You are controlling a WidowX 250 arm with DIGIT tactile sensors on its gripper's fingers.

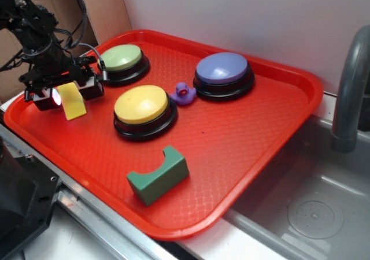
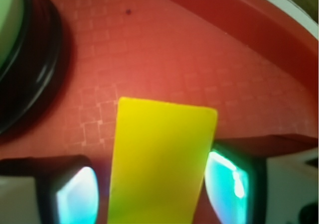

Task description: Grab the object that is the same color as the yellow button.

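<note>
Gripper: the gripper [image 1: 68, 93] pinches the yellow wedge [image 1: 72, 101] between both pads
Wedge place: at the left of the red tray [image 1: 243, 156], left of the yellow button [image 1: 144, 105]
Done: matching colour picked, grasp looks made
Left: a clear lift, if wanted

The gripper's fingers [image 1: 92, 88] clamp the yellow wedge [image 1: 72, 100] at the red tray's [image 1: 243, 156] left edge.

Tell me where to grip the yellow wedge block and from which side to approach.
Grip the yellow wedge across its two flat side faces, coming straight down from above. In the wrist view its broad face sits between the fingers, and the parallel sides give the pads flat contact. The gripper already straddles it this way.
</note>
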